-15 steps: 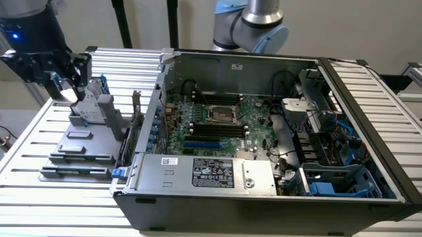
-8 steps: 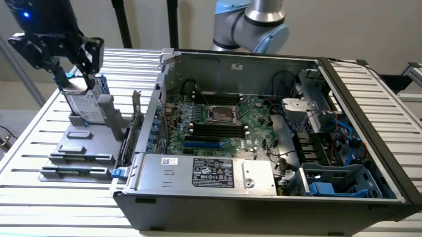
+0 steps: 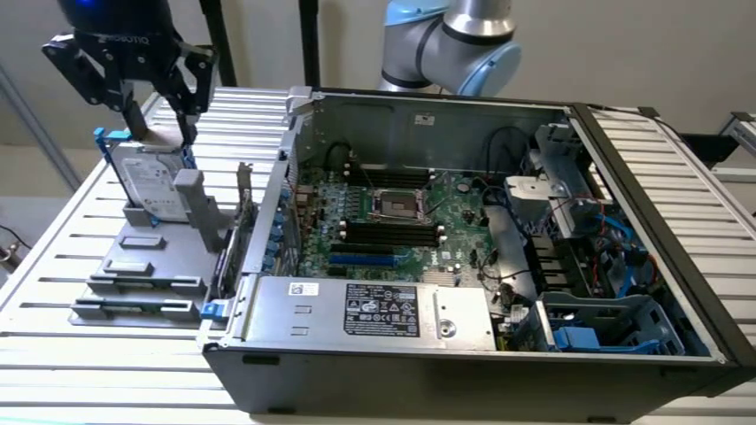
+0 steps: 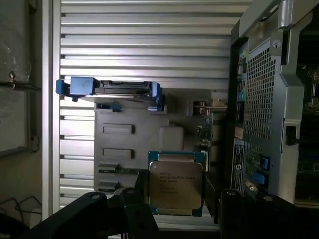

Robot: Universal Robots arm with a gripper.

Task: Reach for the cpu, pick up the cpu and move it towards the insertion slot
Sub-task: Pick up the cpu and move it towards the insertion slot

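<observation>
Exterior view: gripper (image 3: 159,124) hung above the hard drive (image 3: 151,181) on the grey fixture (image 3: 142,266), at the exterior view's left of the PC case (image 3: 354,372), well apart from the insertion slot (image 3: 398,205) on the mainboard. Wrist view: gripper was clenched on the cpu (image 4: 175,183), chip held flat betw. its fingers (image 4: 134,211), above the fixture.

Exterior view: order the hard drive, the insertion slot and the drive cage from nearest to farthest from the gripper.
From the gripper:
1. the hard drive, upright just below it, outside the case.
2. the insertion slot, in the middle, inside the case.
3. the drive cage, in the case's corner at the exterior view's lower right.
</observation>
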